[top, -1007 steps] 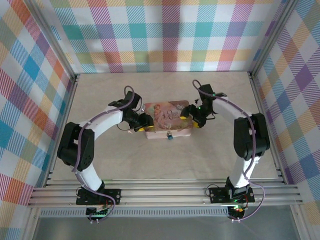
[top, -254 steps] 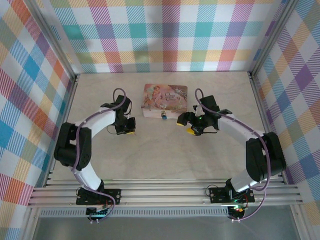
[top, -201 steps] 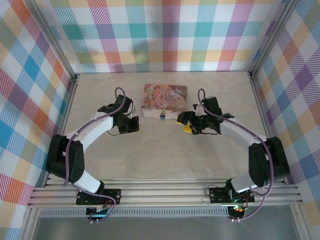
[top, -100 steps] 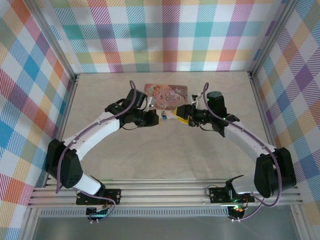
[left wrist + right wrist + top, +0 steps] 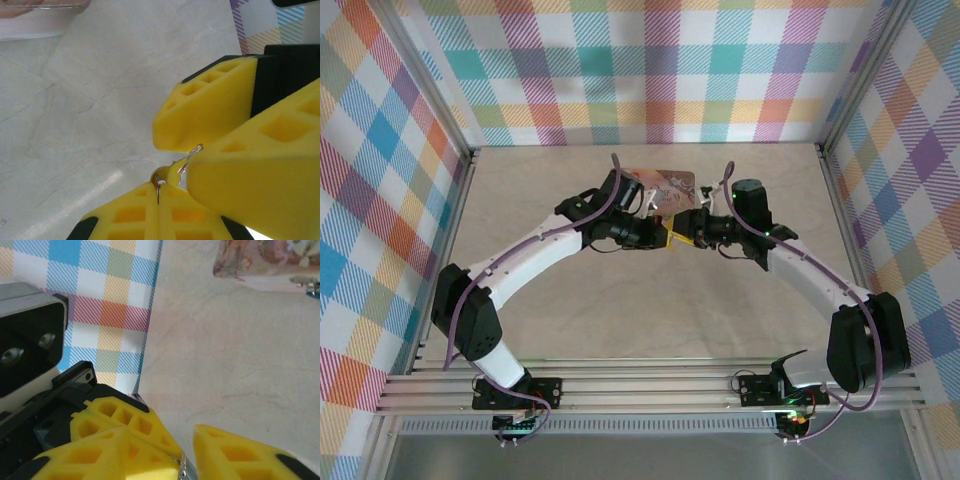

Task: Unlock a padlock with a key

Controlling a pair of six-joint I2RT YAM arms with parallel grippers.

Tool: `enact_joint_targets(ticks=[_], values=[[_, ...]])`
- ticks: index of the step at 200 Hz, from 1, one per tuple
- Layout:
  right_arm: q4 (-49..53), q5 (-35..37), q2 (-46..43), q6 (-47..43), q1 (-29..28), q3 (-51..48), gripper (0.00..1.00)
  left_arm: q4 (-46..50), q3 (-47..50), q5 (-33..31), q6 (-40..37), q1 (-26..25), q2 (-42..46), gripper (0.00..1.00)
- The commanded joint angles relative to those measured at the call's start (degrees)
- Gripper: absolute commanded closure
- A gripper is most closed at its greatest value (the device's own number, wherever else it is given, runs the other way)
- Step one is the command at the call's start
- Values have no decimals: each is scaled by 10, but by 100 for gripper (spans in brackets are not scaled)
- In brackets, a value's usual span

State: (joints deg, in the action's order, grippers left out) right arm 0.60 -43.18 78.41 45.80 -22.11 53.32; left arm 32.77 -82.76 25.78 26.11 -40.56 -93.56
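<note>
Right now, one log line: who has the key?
left gripper: shut on key | right gripper: fingers flank key tip, grip unclear | tin: on table

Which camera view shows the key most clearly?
Left wrist: the key is near and sharp. Right wrist gives a metal sliver at the bottom edge; from the top it is too small to see.
</note>
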Motion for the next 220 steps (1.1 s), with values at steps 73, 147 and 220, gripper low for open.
enact_joint_targets(ticks=[73,147,220], values=[[9,-13,2,-8,-4,2,79,2,-20,-12,-4,-10,10,100],[52,-18,-5,-41,-5,17,100,1,-10,-46,9,-10,21,100],[332,-19,7,-350,-4,195,100,-71,85,-152,-32,-2,156,62]])
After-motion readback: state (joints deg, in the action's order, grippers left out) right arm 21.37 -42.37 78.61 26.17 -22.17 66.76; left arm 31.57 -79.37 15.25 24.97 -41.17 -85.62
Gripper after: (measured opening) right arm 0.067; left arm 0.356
